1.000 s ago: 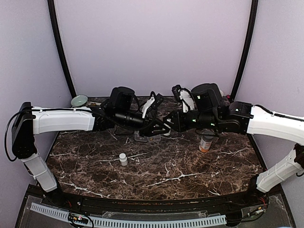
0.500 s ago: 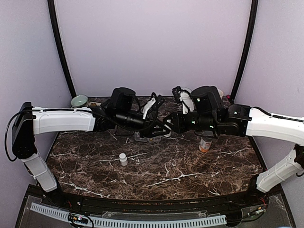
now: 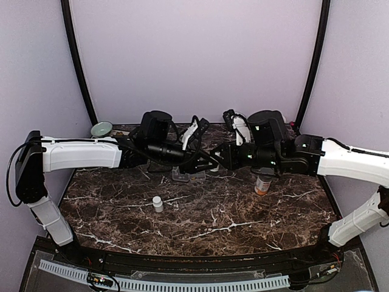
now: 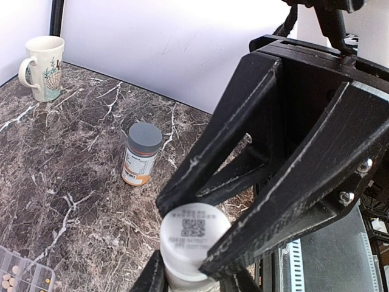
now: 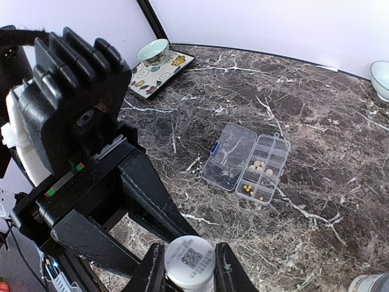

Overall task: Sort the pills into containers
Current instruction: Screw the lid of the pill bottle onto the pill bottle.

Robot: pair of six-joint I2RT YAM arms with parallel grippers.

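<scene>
The right gripper (image 5: 189, 272) clamps a white bottle (image 5: 189, 258); farther away, the open pill box (image 5: 230, 155) holds some cream pills (image 5: 258, 165).

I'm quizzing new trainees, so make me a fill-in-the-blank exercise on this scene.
The left pincer and right pincer both grip one ___ bottle.
The pill box lies with its lid ___.
The orange bottle has a ___ cap.
Missing words: white, open, grey.
</scene>
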